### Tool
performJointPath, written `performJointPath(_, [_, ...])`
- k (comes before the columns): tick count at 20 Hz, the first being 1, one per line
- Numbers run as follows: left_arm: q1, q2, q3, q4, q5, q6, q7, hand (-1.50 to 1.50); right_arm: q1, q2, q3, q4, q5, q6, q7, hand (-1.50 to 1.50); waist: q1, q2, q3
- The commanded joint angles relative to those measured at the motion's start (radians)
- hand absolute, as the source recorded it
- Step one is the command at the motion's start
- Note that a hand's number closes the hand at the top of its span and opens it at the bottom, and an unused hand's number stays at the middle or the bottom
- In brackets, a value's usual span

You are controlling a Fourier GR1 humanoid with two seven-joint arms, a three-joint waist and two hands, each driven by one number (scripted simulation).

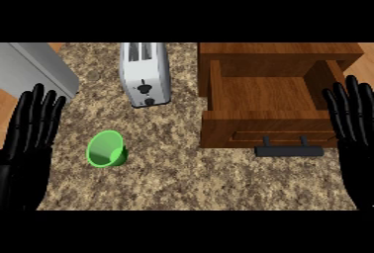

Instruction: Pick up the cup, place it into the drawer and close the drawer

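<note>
The green cup (107, 148) is seen upright on the tabletop (219, 178), left of the pulled-out drawer (266, 94), nothing inside it as far as can be judged. The left hand (29, 133) and right hand (354, 123) are held with fingers straight, holding nothing. The rim may be knocked and rolled toward the toaster (145, 73); the handle (289, 150) could be clipped in transfer.

Kitchen setting: speckled granite counter (219, 183), silver two-slot toaster (145, 74) at far centre, open wooden drawer (263, 96) at right, steel appliance (33, 66) far left.
</note>
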Motion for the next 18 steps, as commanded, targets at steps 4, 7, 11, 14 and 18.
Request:
performJointPath(4, [0.004,0.092,0.071,0.024,0.246,-0.232,-0.087,-1.5,-0.011,0.004,-0.066,0.049,-0.021,-0.003,-0.089,-1.5,0.009,0.028,0.006])
performJointPath(7, [0.042,0.07,0.092,0.094,0.431,-0.255,0.044,-1.5,0.0,-0.01,0.026,0.082,-0.014,0.045,0.029,-1.5,0.023,0.035,0.004])
performJointPath(11, [-0.017,0.114,0.173,0.203,0.523,-0.298,0.064,-1.5,-0.035,-0.013,0.059,0.12,0.014,0.066,0.023,-1.5,0.009,0.029,0.006])
performJointPath(14, [-0.046,0.111,0.191,0.309,0.521,-0.335,0.025,-1.5,-0.133,-0.039,-0.008,0.093,-0.062,0.073,0.151,-1.5,0.006,0.028,0.006])
performJointPath(18, [-0.047,0.083,0.159,0.394,0.37,-0.324,-0.04,-1.5,-0.187,-0.071,-0.071,0.145,-0.094,0.096,0.161,-1.5,0.005,0.028,0.006])
